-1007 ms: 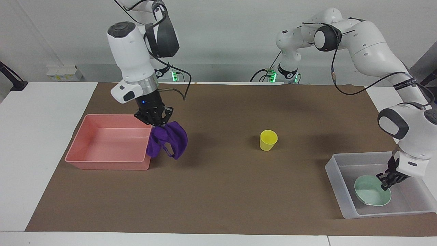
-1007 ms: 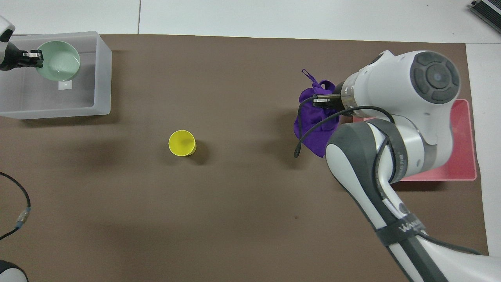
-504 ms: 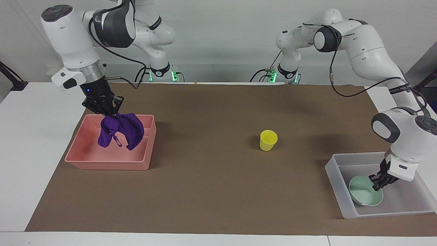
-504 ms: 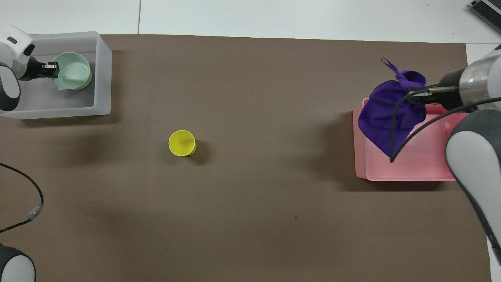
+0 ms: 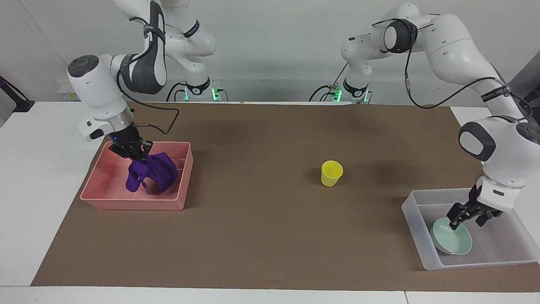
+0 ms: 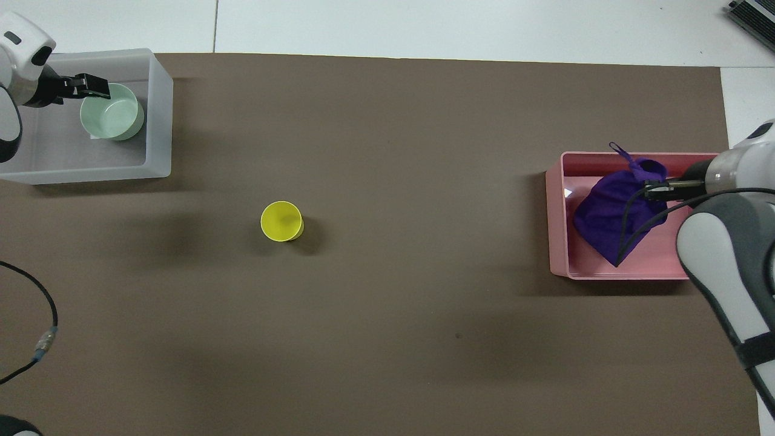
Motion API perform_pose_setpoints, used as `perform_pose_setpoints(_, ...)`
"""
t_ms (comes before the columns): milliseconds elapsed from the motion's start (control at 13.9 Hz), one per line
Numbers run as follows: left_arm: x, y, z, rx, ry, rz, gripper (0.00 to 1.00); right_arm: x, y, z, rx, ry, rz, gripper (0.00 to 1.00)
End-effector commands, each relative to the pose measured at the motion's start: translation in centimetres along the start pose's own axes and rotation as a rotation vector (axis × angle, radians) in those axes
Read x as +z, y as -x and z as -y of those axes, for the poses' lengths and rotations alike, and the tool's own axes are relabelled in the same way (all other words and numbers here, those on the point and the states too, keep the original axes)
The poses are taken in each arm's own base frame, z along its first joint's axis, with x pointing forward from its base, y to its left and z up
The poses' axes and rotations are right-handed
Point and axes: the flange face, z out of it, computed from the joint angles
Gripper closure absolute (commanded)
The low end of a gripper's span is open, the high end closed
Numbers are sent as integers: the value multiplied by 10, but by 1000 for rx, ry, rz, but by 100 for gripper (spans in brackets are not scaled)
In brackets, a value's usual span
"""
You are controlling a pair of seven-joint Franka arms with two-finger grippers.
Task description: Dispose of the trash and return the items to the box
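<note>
Release: As my left gripper (image 5: pixel 465 216) let go with its fingers apart, the bowl (image 5: pixel 452 241) sat flat in the box (image 5: pixel 415 213), just under the fingertips.
Left gripper: half a second earlier it had pinched the bowl's rim and held it tilted; a second earlier, tilted as well.
Meaning: I judged one of the two items returned.
Right gripper: my right gripper (image 5: pixel 136 155) was clamped on the cloth (image 5: pixel 152 172), above the pink tray (image 5: pixel 133 204).
Cloth: a second earlier it hung beside the tray's rim, then above the tray; now its lower folds seemed to rest on the floor, though I could not be sure.
Cup: the cup (image 5: pixel 331 173) stood mid-table, unmoved throughout, not yet fetched.
Next: I expected to drop the cloth.
</note>
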Motion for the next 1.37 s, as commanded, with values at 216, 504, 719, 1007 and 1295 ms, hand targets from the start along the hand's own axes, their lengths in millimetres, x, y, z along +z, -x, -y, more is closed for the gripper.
perform_pose_setpoints(216, -55, 98, -102, 72, 50, 92, 0, 51, 17, -19, 16, 21, 1, 100)
perform_pose_setpoints(504, -38, 144, -177, 126, 73, 107, 0, 59, 20, -25, 34, 24, -4, 1)
perform_pose_setpoints(719, -16, 188, -210, 153, 99, 33, 0, 47, 11, -18, 20, 25, -22, 0)
perform_pose_setpoints(1007, 8, 209, -245, 142, 103, 76, 14, 3, -3, -11, 10, 18, -19, 0)
perform_pose_setpoints(1295, 23, 230, -262, 138, 96, 120, 45, -62, -19, 22, 20, 61, 0, 0)
